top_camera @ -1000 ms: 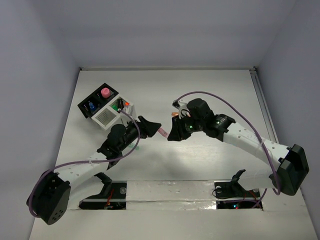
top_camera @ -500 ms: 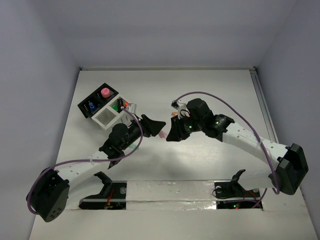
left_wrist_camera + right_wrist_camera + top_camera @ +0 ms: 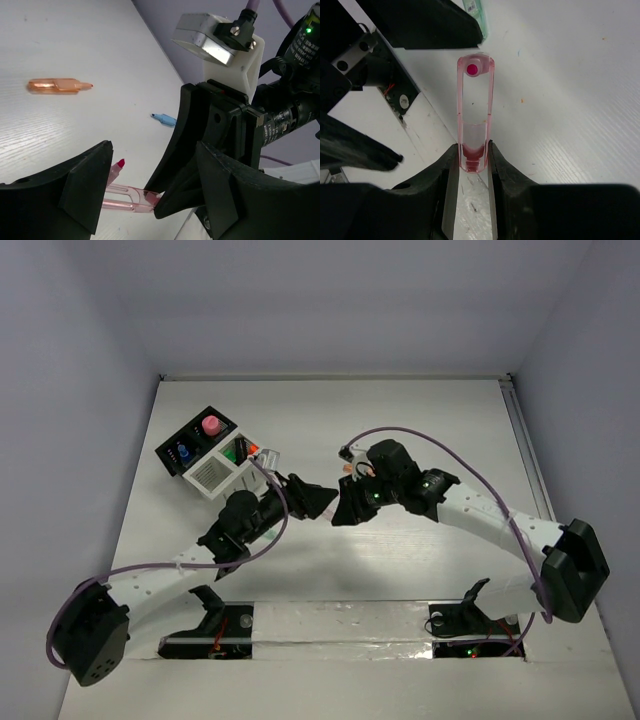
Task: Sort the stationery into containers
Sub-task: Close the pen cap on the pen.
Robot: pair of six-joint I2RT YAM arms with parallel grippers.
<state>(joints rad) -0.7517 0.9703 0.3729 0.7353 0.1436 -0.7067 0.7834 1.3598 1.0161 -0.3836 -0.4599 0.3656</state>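
Right gripper (image 3: 471, 152) was clamped on the tail end of a translucent pink marker (image 3: 473, 132), with the tip poking out toward the left gripper (image 3: 322, 502). That one's jaws stood apart on either side of the tip and weren't pinching it, as far as I could tell. So the marker sat between the two arms, mid-table, near the containers. It looked like a handover to me.

Progress-wise, the black box (image 3: 166, 450) had a pink-capped thing and a blue one in it. The white slatted box (image 3: 210, 476) had something green and something orange.

Left on the table (image 3: 75, 30) were an orange marker (image 3: 59, 86), a blue pen (image 3: 163, 119) and a mint green one (image 3: 473, 9). Maybe halfway, I'd guess.
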